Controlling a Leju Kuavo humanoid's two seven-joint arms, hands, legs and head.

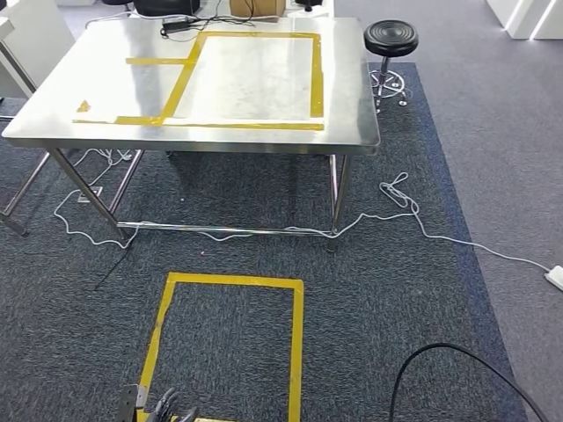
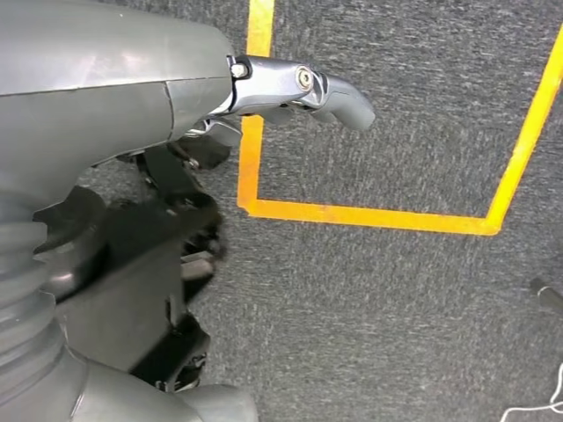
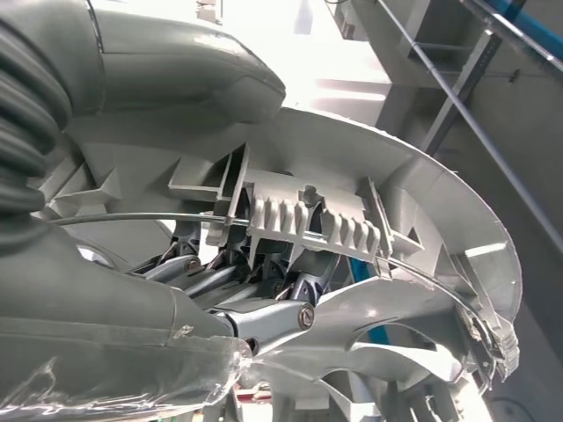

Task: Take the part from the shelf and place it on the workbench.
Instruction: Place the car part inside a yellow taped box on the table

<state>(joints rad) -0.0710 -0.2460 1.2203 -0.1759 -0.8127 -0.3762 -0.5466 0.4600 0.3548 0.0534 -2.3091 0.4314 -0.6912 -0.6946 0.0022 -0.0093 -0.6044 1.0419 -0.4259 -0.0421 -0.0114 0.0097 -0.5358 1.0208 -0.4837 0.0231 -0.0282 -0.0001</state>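
Note:
In the right wrist view my right hand point(image 3: 199, 290) grips a large light-grey plastic part point(image 3: 398, 220) with ribs and a curved rim; the part covers most of the fingers. The steel workbench point(image 1: 120, 88) stands ahead in the head view, with a yellow-taped rectangle point(image 1: 252, 79) marked on its top. My left hand point(image 1: 166, 409) hangs low at the bottom edge of the head view. In the left wrist view the left hand point(image 2: 199, 176) holds nothing above the carpet, its thumb stretched out.
A yellow tape square point(image 1: 229, 343) marks the dark carpet in front of the bench. White cables point(image 1: 398, 198) trail across the floor by the bench legs. A black stool point(image 1: 391, 40) stands at the bench's far right corner. A black cable point(image 1: 464, 360) arcs at lower right.

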